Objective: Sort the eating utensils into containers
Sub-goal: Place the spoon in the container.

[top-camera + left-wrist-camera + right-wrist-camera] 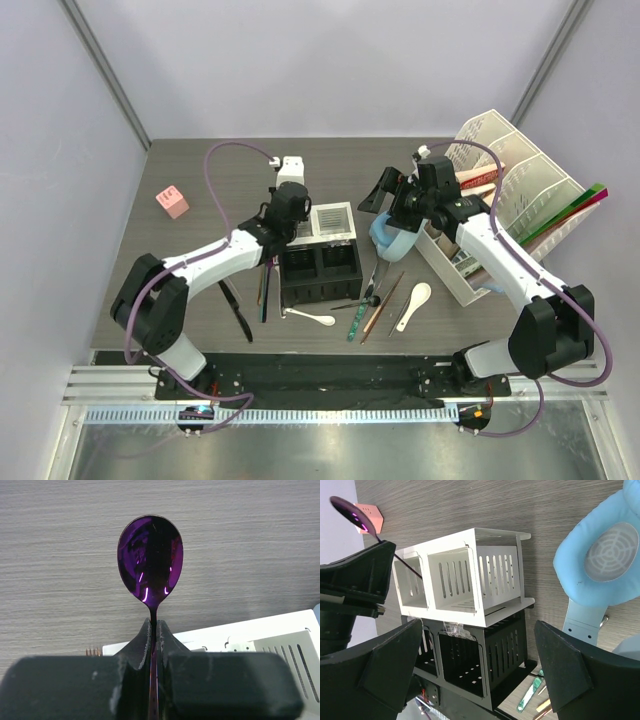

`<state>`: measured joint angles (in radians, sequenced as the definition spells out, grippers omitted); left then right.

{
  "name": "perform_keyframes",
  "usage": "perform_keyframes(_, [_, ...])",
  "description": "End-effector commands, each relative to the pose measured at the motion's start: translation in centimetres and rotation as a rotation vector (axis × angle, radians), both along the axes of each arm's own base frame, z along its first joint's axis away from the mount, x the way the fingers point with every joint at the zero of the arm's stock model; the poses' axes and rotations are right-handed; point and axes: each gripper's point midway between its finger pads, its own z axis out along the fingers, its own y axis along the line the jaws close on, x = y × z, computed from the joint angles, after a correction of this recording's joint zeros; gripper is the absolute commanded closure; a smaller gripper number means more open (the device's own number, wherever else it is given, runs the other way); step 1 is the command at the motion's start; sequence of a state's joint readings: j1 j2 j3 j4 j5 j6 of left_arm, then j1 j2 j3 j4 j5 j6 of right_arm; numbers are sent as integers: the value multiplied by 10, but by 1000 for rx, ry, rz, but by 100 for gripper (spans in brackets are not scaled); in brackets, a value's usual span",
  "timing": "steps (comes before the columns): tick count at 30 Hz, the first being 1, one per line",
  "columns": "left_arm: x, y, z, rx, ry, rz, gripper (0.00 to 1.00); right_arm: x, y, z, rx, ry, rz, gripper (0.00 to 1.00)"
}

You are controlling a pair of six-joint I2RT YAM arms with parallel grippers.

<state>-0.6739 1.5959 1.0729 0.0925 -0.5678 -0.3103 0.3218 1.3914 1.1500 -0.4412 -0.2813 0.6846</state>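
Note:
My left gripper (pixel 154 630) is shut on the handle of the purple spoon (pixel 150 560), which stands bowl-up. In the top view this gripper (pixel 291 222) sits at the back left corner of the caddy (pixel 320 268), by its white compartments (pixel 331 220). In the right wrist view the spoon (pixel 350 511) slants down toward the left white compartment (pixel 412 582). My right gripper (pixel 480 675) is open and empty, facing the caddy's side (pixel 505 645). In the top view it (pixel 388 203) hovers right of the caddy. Two white soup spoons (pixel 312 318) (pixel 413 304), a green-patterned piece (pixel 357 320), chopsticks (pixel 385 302) and a black knife (pixel 237 312) lie on the table.
A big white slotted rack (pixel 515 195) stands at the right. A light blue ring-shaped thing (pixel 392 238) (pixel 600 555) lies between it and the caddy. A pink block (pixel 172 203) sits far left. Copper fork tines (pixel 91 651) show left of the caddy.

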Motion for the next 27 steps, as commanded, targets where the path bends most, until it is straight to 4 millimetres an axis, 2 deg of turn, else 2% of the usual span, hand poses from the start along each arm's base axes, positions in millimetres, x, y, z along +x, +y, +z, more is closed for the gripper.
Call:
perform_keyframes(1, [2,4,-2,-20,-16,28,100,6,2,35,24,-101,10,0])
perform_keyframes(5, [-10,11,-11,-32,1,35,100,11,5,44,33,-123,10,0])
perform_keyframes(11, [-15,15,-15,-20,25,42,100,12,10,29,33,-87,9,0])
perform_keyframes(15, [-18,19,-12,-13,29,48,70,12,13,25,32,-87,2,0])
perform_keyframes(18, [-20,22,-14,-4,32,54,59,11,12,22,28,-84,-2,0])
perform_keyframes(22, [-20,25,-13,3,29,67,50,10,12,17,22,-75,-5,0])
perform_keyframes(27, [-19,35,3,24,-3,106,40,8,11,15,24,-69,-10,0])
